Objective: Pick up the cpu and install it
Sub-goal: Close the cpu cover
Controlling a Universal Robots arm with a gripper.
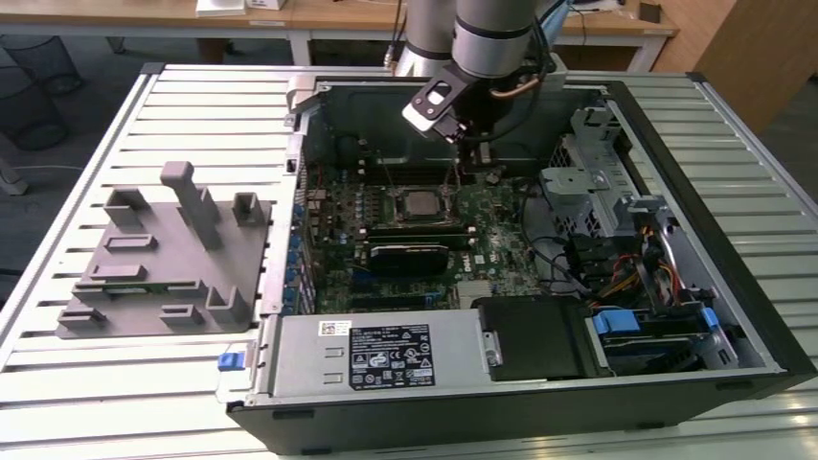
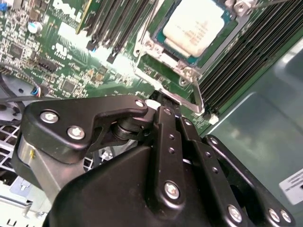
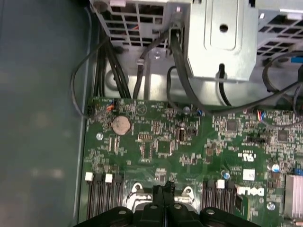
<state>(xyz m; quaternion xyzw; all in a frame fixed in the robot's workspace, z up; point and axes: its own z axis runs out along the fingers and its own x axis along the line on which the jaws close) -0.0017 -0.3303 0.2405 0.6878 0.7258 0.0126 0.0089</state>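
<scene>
The cpu [image 2: 194,23] sat flat in the socket frame [image 2: 144,47] on the green motherboard [image 3: 165,142]. Its square metal top was pale silver and glossy (almost cream in the second wrist view), with a thin darker rim. The gripper [image 2: 159,103] hung just beside the socket, fingers pressed together on nothing, tips near the metal lever [image 2: 196,94].

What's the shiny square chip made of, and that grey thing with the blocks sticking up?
The cpu looks metal-topped: a smooth, pale silver plate catching light. The grey tray is probably plastic: dull, matte, evenly grey.
</scene>
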